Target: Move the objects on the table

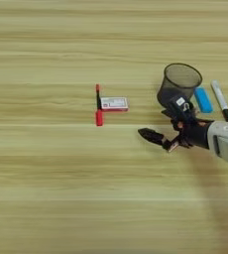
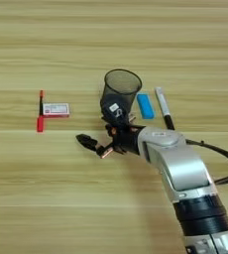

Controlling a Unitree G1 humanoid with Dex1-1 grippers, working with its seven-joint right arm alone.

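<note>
Your right gripper [image 2: 93,131], two black fingers on the end of the silver forearm [image 2: 178,166], reaches leftward over the bare wood in front of the cup, and its fingers stand spread apart with nothing between them: the lower finger [image 1: 150,136] stretches out toward the left, while the other sits up against the front of the mesh cup. It touches none of the small items.

Working from your left across the broad light wood-grain table [image 1: 46,198]: the slim red pen [image 1: 98,105] lies nearly straight up and down the picture, its thick red end nearer you. Just beside it on the right, touching or almost touching its middle, the small white-and-red box [image 1: 114,103] lies flat with its long side across the table. Both are well apart from your gripper, up and to its left.

Further right, the black mesh cup [image 2: 120,91] stands upright with its open mouth showing, just behind your gripper's wrist. Right of the cup lies the blue oblong block [image 2: 145,106], slightly tilted, close to the cup's base. Beside that, the white marker with black cap [image 2: 162,107] lies lengthwise, its black cap pointing toward you, near the forearm. A black cable [image 2: 220,156] trails from the arm toward the right edge.
</note>
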